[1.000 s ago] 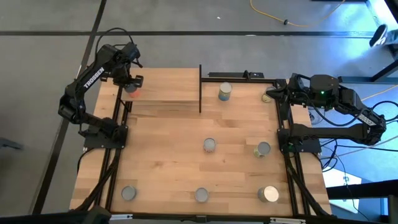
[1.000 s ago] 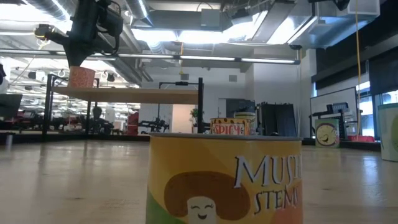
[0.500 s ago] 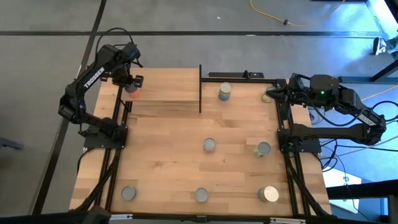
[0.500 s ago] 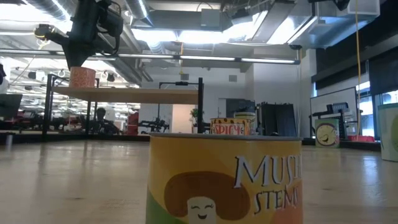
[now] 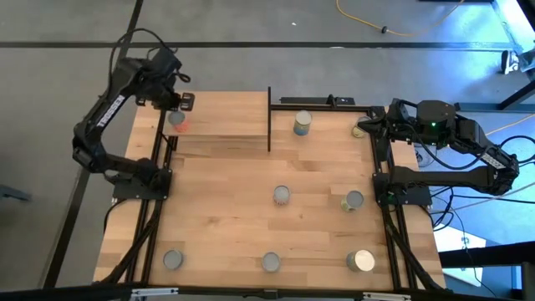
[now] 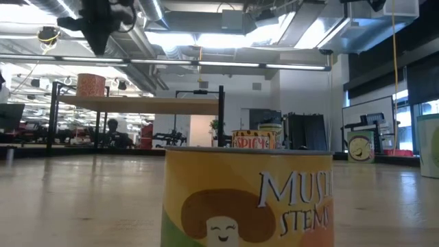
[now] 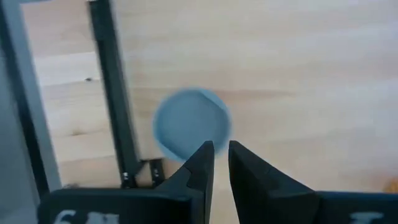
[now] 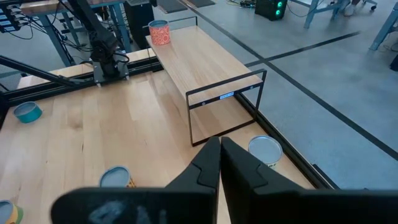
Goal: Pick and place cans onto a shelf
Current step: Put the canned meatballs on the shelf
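Observation:
A pink can (image 5: 176, 119) stands upright on its base at the left end of the light-wood shelf (image 5: 224, 115). It also shows in the low view (image 6: 90, 85) and the right wrist view (image 8: 159, 32). My left gripper (image 5: 184, 101) hangs above it, pointing down, its fingers (image 7: 203, 163) drawn together with only a narrow slit. The can's grey top (image 7: 191, 122) lies below them, apart. My right gripper (image 5: 365, 126) waits shut at the table's far right, empty.
Loose cans stand on the table: one beside the shelf's black upright (image 5: 302, 123), two in the middle (image 5: 282, 196) (image 5: 354, 201), three along the near edge (image 5: 173, 260) (image 5: 271, 262) (image 5: 361, 261), and one by my right gripper (image 5: 359, 130). A yellow mushroom-label can (image 6: 247, 199) fills the low view.
My left gripper has gone up from just over the pink can's top and about as far sideways, partly to the right. The can stays upright on the shelf's left end.

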